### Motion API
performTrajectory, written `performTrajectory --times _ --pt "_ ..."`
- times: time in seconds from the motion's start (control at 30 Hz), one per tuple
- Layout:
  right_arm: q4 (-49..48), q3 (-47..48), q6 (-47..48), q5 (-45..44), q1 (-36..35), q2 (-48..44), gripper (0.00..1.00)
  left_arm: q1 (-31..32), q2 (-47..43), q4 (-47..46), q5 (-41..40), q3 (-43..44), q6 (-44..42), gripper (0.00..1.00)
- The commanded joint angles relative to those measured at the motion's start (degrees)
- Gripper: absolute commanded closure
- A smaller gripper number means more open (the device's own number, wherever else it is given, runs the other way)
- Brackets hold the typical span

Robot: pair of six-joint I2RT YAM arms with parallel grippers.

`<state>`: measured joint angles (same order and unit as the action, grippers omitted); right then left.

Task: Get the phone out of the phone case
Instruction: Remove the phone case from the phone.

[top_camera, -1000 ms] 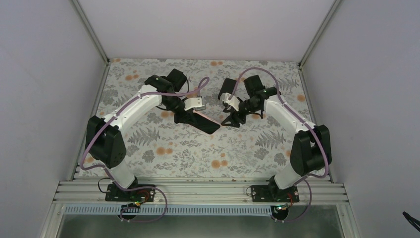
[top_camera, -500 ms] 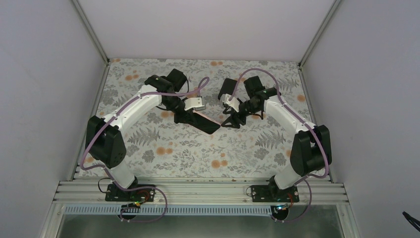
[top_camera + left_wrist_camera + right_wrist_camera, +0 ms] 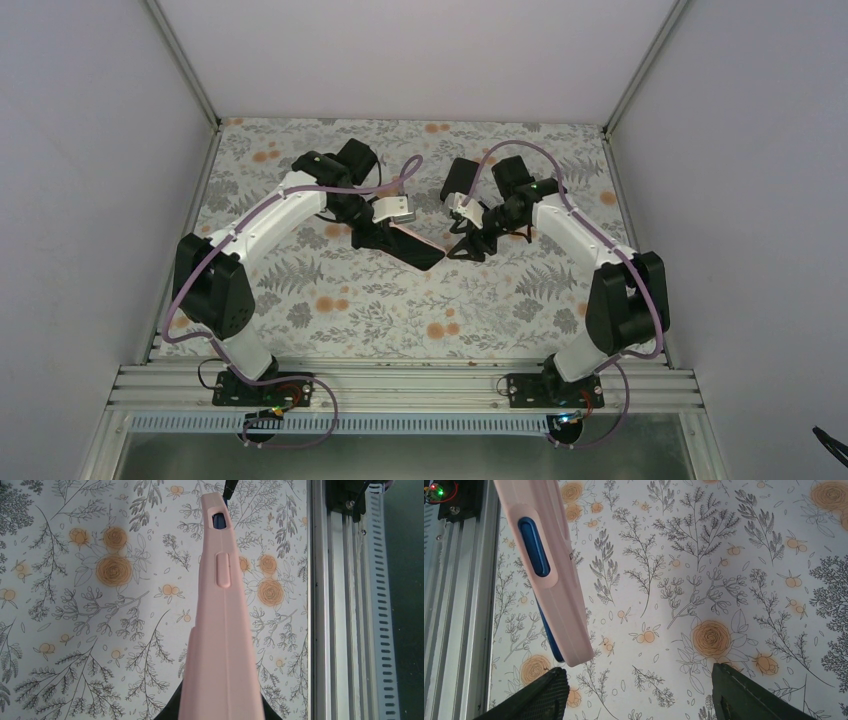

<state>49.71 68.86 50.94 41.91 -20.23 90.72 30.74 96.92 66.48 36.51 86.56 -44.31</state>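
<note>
The phone case [image 3: 225, 630] is pale pink and lies edge-on down the middle of the left wrist view. The blue phone [image 3: 220, 521] shows through a cutout near its far end. My left gripper [image 3: 220, 707] is shut on the case, with dark fingers on both sides of it. From above, the left gripper [image 3: 385, 238] holds the cased phone [image 3: 418, 250] tilted above mid-table. My right gripper [image 3: 462, 245] stands open just right of the phone's free end. In the right wrist view the case [image 3: 554, 590] hangs just above my left finger [image 3: 544, 695], apart from it, with the blue phone [image 3: 534, 547] showing in a slot.
A floral cloth [image 3: 420, 320] covers the table. An aluminium rail [image 3: 400, 385] runs along the near edge, seen too as the rail [image 3: 330, 605] and the rail [image 3: 459, 605]. White walls close in the left, right and back.
The right gripper has shifted slightly toward the near edge, closer to the phone's free end, and its jaws have narrowed a little. The left arm and the cased phone have stayed still.
</note>
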Motion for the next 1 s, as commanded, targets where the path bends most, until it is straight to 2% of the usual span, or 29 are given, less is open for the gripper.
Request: performTrajectory --times 0.0,0.23,0.5,0.8,0.97 --pt "-1.49 0.34 -0.22 1.97 -0.34 0.91 0.29 0.18 -0.96 -1.20 2.72 0.81 0.09 0.98" --pt "-2.22 1.81 -1.10 2.08 -0.97 2.06 0.30 0.21 -0.11 -1.42 3.09 1.13 -0.10 0.98" --pt "-8.89 1.79 -6.23 -2.73 -1.82 1.84 0.31 0.37 0.61 -0.09 4.76 1.99 -0.89 0.98" --pt "-9.61 8.31 -8.38 -7.21 -2.27 6.92 0.32 0.46 0.09 3.90 9.59 4.18 -3.63 0.98" --pt "-6.59 10.86 -5.79 -2.69 -2.42 8.59 0.30 0.46 -0.42 4.21 10.43 4.23 -4.20 0.98"
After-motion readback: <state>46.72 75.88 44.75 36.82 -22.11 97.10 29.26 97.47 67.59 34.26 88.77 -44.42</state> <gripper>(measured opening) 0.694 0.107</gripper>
